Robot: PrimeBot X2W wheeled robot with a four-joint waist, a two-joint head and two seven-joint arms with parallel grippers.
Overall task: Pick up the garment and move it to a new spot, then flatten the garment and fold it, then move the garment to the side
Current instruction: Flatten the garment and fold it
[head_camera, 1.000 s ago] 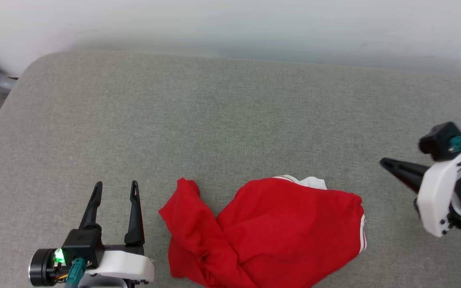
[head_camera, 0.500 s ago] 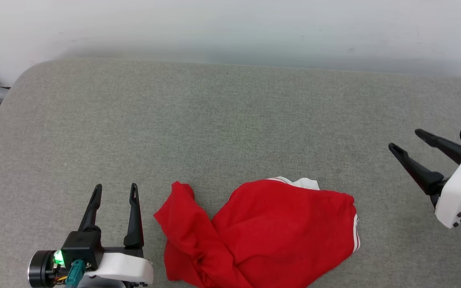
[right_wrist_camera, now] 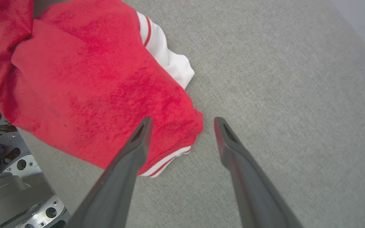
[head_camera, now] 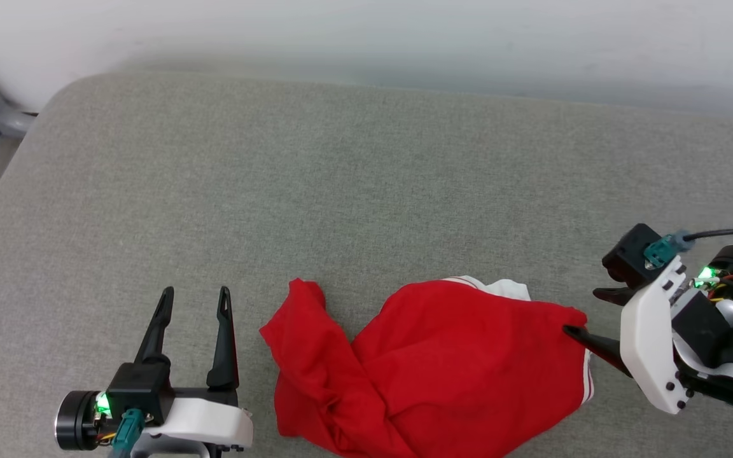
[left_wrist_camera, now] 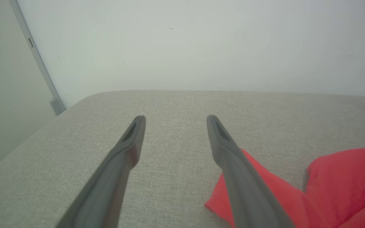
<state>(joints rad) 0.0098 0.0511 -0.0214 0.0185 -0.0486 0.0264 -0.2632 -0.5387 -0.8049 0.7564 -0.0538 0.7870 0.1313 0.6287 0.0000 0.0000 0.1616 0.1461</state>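
Your garment (head_camera: 455,375) lies crumpled near the front edge of the grey cushioned surface (head_camera: 341,191), with open room behind it up to the wall (head_camera: 366,32). Your right pincer (right_wrist_camera: 183,119) stands spread at the garment's striped right corner. Your left pincer (head_camera: 196,294), likewise released, sits just beside its left flap.

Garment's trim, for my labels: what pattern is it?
The trim is white with red stripes, clearest in the right wrist view.

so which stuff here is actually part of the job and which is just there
Job:
shirt
left gripper, open
right gripper, open, at the shirt's corner

Just there:
grey surface
wall
metal bar
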